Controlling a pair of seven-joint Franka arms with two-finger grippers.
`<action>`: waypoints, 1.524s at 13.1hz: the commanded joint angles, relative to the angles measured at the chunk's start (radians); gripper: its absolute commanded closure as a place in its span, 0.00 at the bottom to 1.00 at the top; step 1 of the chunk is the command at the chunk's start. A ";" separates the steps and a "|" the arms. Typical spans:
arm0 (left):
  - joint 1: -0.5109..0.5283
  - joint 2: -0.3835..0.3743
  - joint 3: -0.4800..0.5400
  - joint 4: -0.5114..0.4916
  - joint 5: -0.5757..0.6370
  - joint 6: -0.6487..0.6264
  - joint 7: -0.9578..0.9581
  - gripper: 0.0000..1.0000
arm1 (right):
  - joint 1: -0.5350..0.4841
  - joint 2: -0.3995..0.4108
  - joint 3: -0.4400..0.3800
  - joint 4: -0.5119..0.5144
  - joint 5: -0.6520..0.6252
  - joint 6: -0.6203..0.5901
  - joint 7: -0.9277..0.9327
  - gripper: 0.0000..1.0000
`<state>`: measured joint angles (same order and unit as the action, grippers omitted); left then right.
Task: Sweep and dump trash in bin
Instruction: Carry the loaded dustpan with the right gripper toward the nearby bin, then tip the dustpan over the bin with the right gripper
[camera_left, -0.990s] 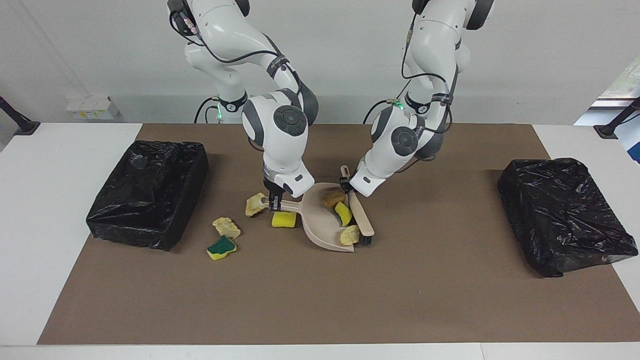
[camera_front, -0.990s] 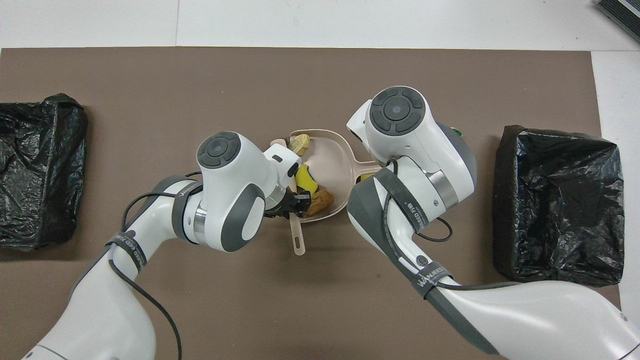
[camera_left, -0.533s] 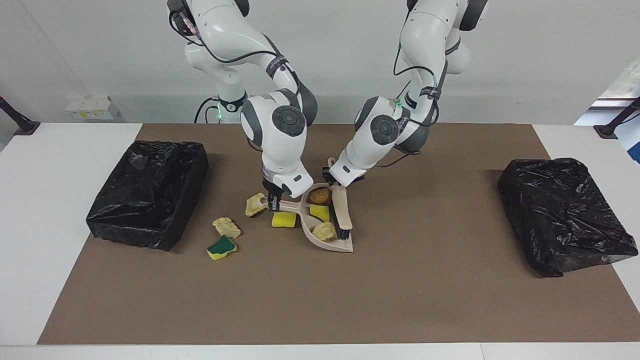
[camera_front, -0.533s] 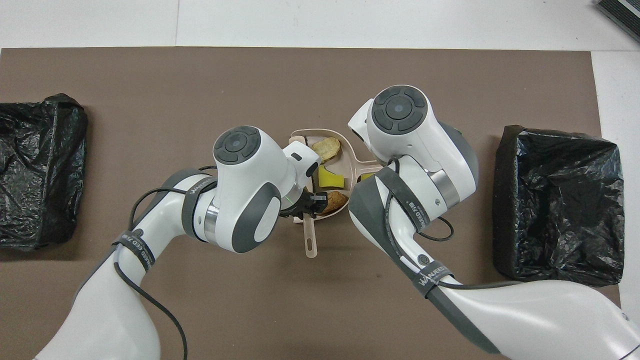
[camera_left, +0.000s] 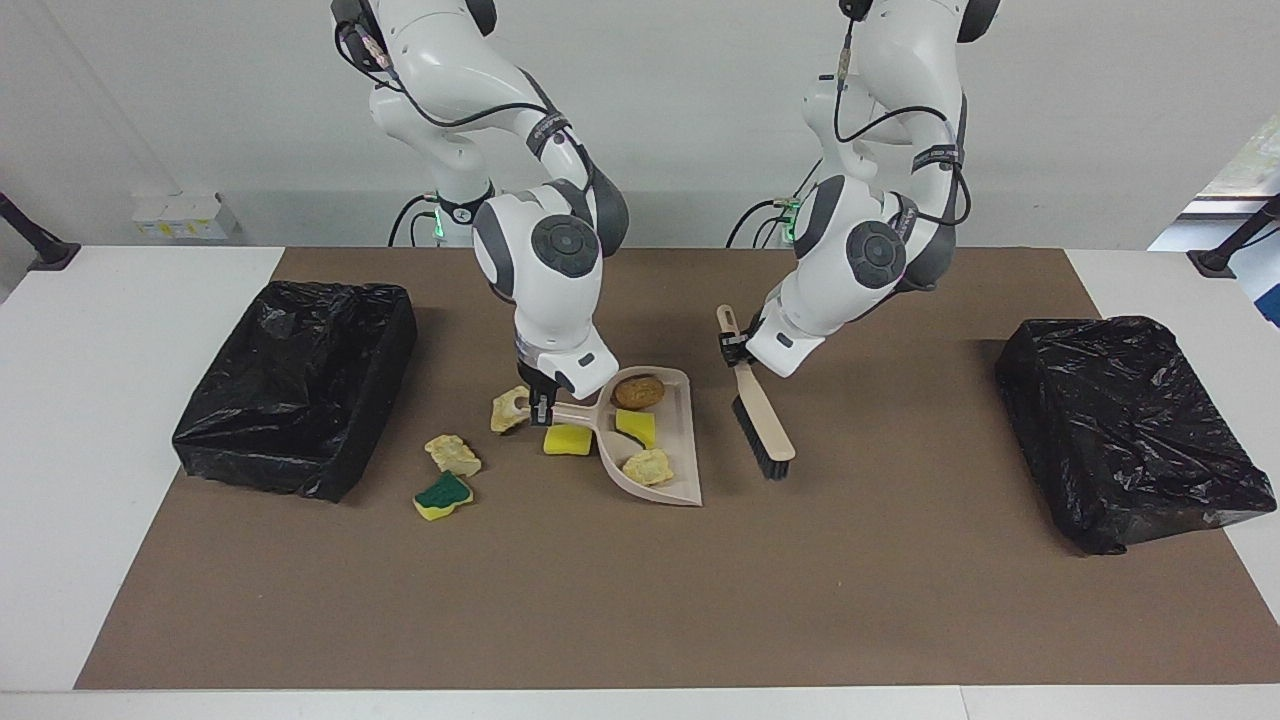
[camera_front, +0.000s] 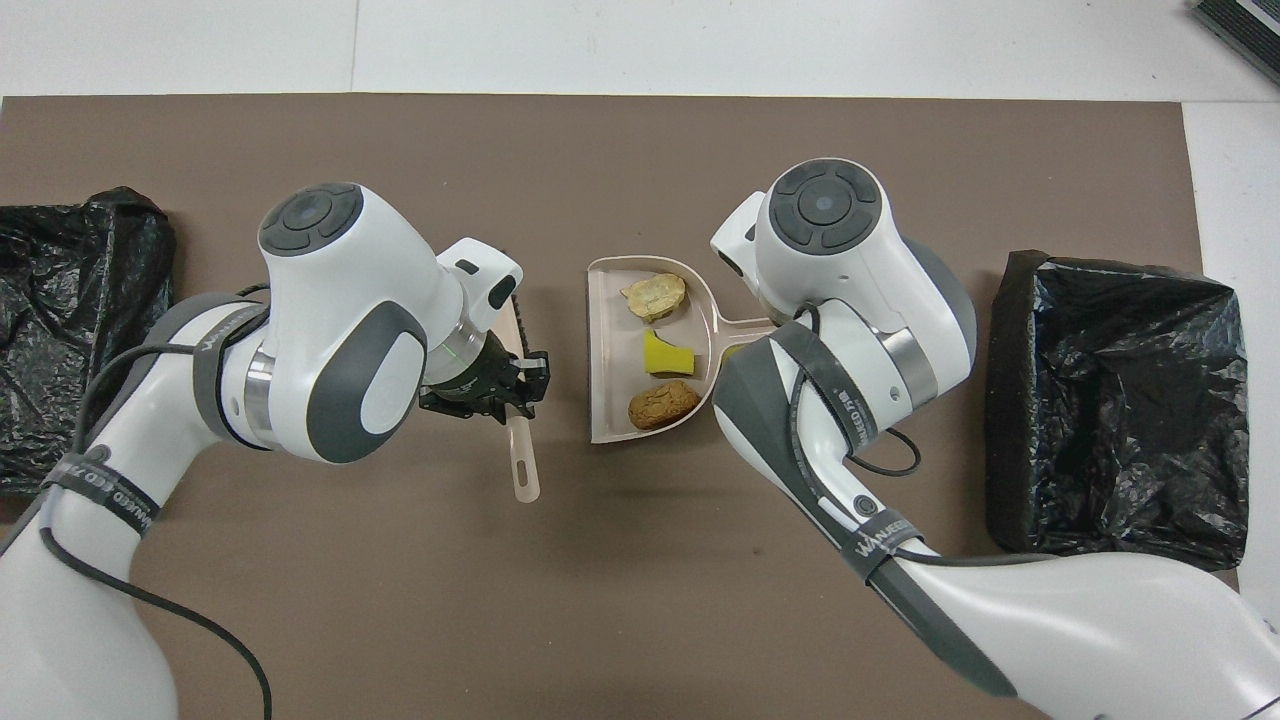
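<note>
My right gripper (camera_left: 541, 405) is shut on the handle of the beige dustpan (camera_left: 680, 440), which rests on the mat. In the pan lie a brown lump (camera_left: 638, 391), a yellow sponge bit (camera_left: 636, 427) and a beige chunk (camera_left: 648, 466); all three show in the overhead view (camera_front: 655, 350). On the mat beside the handle lie a beige chunk (camera_left: 510, 408), a yellow sponge (camera_left: 567, 439), another beige chunk (camera_left: 452, 454) and a green-and-yellow sponge (camera_left: 442, 495). My left gripper (camera_left: 733, 348) is shut on the brush (camera_left: 765, 430), held clear of the pan's mouth, bristles low.
An open black-lined bin (camera_left: 300, 380) stands at the right arm's end of the brown mat. A black-bagged box (camera_left: 1130, 430) stands at the left arm's end. In the overhead view my right arm hides the pan's handle and the scraps beside it.
My left gripper pushed the brush across the pan's mouth, moving the scraps deeper in. It then drew the brush out toward the left arm's end. The pan turned slightly.
</note>
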<state>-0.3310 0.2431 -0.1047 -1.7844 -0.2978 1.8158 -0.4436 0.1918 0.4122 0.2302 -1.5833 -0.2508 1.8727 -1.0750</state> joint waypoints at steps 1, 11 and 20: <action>0.046 -0.041 -0.001 -0.009 0.028 -0.102 -0.014 1.00 | -0.040 -0.026 0.014 -0.012 0.036 0.011 -0.040 1.00; -0.041 -0.106 -0.010 -0.110 0.025 -0.097 -0.076 1.00 | -0.343 -0.239 0.015 -0.049 0.212 -0.020 -0.388 1.00; -0.261 -0.269 -0.013 -0.510 -0.044 0.249 -0.201 1.00 | -0.790 -0.339 -0.002 -0.066 0.191 -0.095 -0.770 1.00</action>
<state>-0.5871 0.0281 -0.1323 -2.2479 -0.3278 2.0432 -0.6603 -0.5263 0.1145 0.2225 -1.6019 -0.0251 1.7634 -1.7792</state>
